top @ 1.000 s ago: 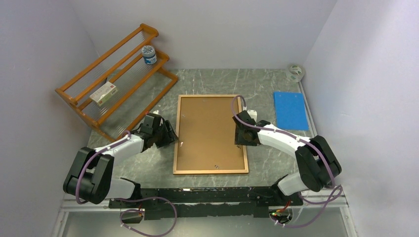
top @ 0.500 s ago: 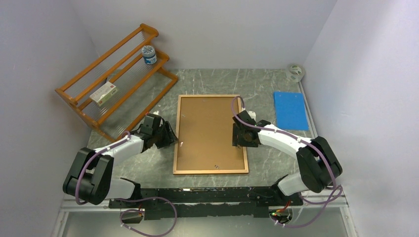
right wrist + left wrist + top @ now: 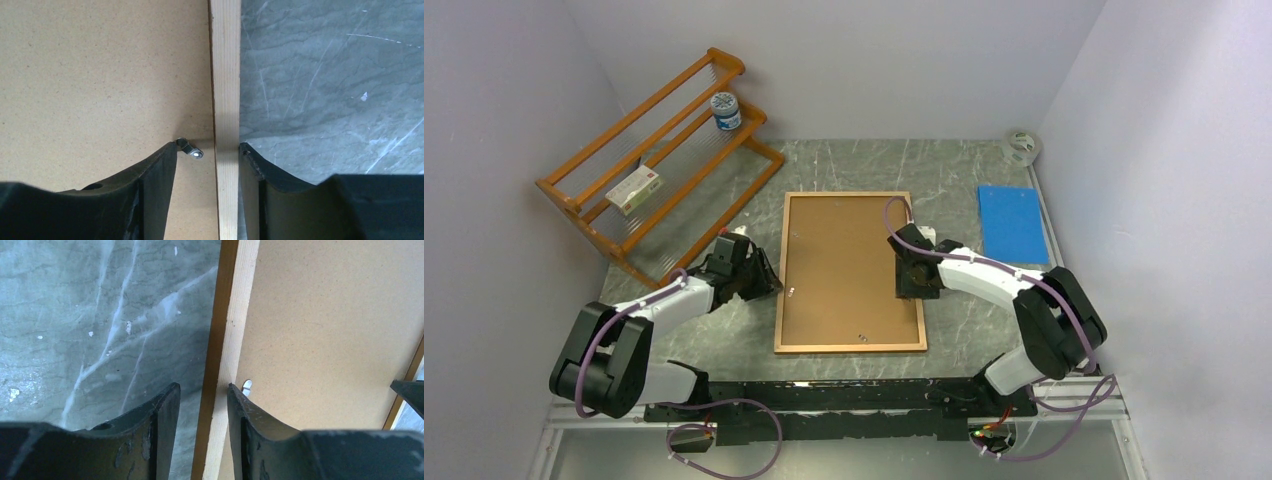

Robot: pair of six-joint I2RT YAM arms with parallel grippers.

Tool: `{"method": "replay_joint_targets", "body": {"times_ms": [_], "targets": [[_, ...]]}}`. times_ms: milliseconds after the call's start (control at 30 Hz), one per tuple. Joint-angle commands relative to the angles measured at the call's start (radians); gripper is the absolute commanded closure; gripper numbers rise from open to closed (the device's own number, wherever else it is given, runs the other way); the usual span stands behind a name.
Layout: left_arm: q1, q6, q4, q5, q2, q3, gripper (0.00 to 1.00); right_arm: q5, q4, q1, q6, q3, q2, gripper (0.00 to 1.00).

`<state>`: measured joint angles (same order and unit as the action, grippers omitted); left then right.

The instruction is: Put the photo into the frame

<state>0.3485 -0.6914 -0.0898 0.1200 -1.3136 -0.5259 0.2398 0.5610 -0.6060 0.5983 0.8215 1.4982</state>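
**Both grippers are straddling the rails of a face-down frame**

We are looking down on a grey-green marbled table (image 3: 969,330). The large, thin, light-brown wooden picture frame (image 3: 854,347) is lying back-up in the middle of it, and a plain brown backing board (image 3: 844,260) is filling the frame. An orange wooden two-tier rack (image 3: 686,88) is standing at the far left.

The black left gripper (image 3: 764,280) is sitting over the frame's left rail with its fingers apart. One finger is hanging over the table and the other is meeting the rail's inner edge, leaving a gap beside the rail. The black right gripper (image 3: 916,283) is sitting over the right rail, fingers likewise apart, one over the board and one at the rail's outer edge.

A blue rectangular sheet (image 3: 1012,222) is lying well to the right. A small white box (image 3: 635,190) and a small round jar (image 3: 725,112) are resting on the rack. A clear roll of tape (image 3: 1022,147) is sitting in the far right corner. A small metal clip (image 3: 190,148) is lying just beside the right gripper's inner finger.
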Motion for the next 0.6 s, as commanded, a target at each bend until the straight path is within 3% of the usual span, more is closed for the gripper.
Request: {"method": "replay_joint_targets", "body": {"times_ms": [0, 567], "targets": [[-0.002, 0.030, 0.022, -0.003, -0.007, 0.021, 0.56, 0.079, 0.036, 0.001, 0.037, 0.007, 0.019, 0.51], [-0.002, 0.038, 0.039, 0.006, -0.030, 0.029, 0.58, 0.018, 0.015, 0.002, 0.125, -0.060, -0.035, 0.71]]}}
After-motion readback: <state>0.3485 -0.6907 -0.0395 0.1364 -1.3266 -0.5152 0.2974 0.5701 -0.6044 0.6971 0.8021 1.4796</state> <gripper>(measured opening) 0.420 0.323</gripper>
